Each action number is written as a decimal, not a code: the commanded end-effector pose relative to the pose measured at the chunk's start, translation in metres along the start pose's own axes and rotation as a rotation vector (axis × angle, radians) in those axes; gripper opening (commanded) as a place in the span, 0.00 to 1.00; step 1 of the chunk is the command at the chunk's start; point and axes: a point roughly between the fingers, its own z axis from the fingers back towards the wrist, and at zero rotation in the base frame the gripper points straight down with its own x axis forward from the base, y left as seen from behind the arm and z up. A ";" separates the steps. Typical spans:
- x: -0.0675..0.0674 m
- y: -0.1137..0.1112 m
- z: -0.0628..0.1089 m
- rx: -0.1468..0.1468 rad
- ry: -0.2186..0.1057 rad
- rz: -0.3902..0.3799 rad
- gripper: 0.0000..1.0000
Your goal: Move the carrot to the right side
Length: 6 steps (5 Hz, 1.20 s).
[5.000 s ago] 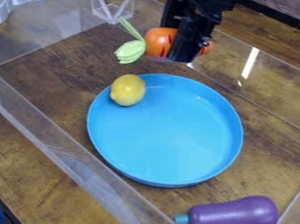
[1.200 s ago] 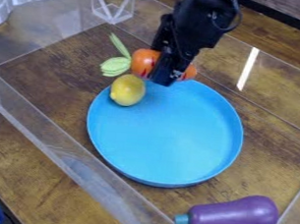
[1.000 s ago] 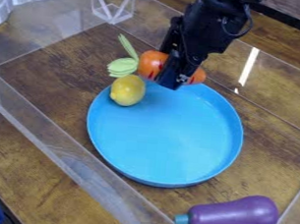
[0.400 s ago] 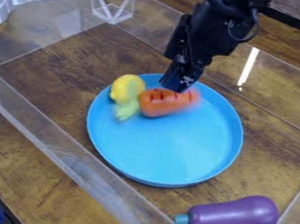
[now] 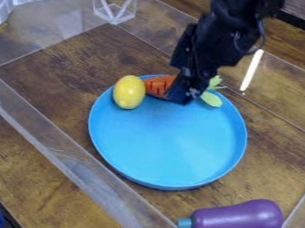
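The orange carrot (image 5: 161, 86) lies on the back rim area of the blue plate (image 5: 180, 141), just right of the yellow lemon (image 5: 129, 91). Its pale green top (image 5: 212, 97) sticks out on the other side of my gripper. My gripper (image 5: 185, 92) points steeply down right over the carrot's middle and hides it. The jaws look open, with the carrot lying loose on the plate beneath them.
A purple eggplant (image 5: 238, 220) lies on the wooden table at the front right. Clear plastic walls (image 5: 35, 116) fence the work area on the left and front. Bare wood shows right of the plate.
The carrot, held up beside the lemon a second ago, dropped out of the grip onto the plate. It now lies under the lowered gripper with its green top pointing right.
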 end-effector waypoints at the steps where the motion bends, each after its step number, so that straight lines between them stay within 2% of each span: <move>1: 0.007 0.003 0.005 0.026 -0.033 0.011 1.00; 3: 0.019 0.001 -0.013 0.019 -0.019 0.000 1.00; 6: 0.030 0.004 -0.030 0.010 -0.020 -0.004 1.00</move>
